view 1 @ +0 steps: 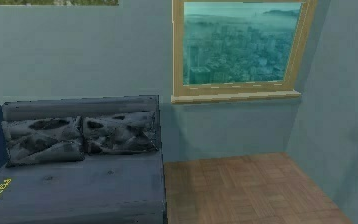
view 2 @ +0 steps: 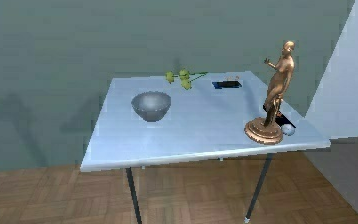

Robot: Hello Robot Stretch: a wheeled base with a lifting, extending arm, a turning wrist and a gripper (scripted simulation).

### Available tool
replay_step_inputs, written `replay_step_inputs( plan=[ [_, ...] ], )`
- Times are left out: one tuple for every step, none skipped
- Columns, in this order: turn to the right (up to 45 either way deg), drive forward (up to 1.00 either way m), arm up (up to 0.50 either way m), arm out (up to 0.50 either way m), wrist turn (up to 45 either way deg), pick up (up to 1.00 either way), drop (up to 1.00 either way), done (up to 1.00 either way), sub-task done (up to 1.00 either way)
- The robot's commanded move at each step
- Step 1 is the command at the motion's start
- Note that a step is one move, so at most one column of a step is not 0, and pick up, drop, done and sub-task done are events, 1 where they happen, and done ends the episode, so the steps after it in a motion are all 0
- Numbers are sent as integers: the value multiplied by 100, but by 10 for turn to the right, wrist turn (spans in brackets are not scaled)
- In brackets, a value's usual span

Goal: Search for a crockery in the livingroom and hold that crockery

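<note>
A grey bowl point(view 2: 151, 105) stands upright on the left half of a pale blue table point(view 2: 192, 135) in the arm side view. It sits apart from the other things on the tabletop, with bare surface all around it.
On the same table stand a bronze statue point(view 2: 273, 95) at the right, a yellow-green plant sprig point(view 2: 183, 77) and a small dark flat object point(view 2: 226, 85) at the back. The forward view has a dark sofa point(view 1: 77, 175) with two cushions, a window point(view 1: 239, 45), wood floor point(view 1: 247, 190).
</note>
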Motion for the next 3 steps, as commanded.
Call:
replay_step_inputs(
  plan=[
    [0, 0, 50, 0, 0, 0, 0, 0, 0],
    [0, 0, 38, 0, 0, 0, 0, 0, 0],
    [0, 0, 0, 50, 0, 0, 0, 0, 0]
  ],
)
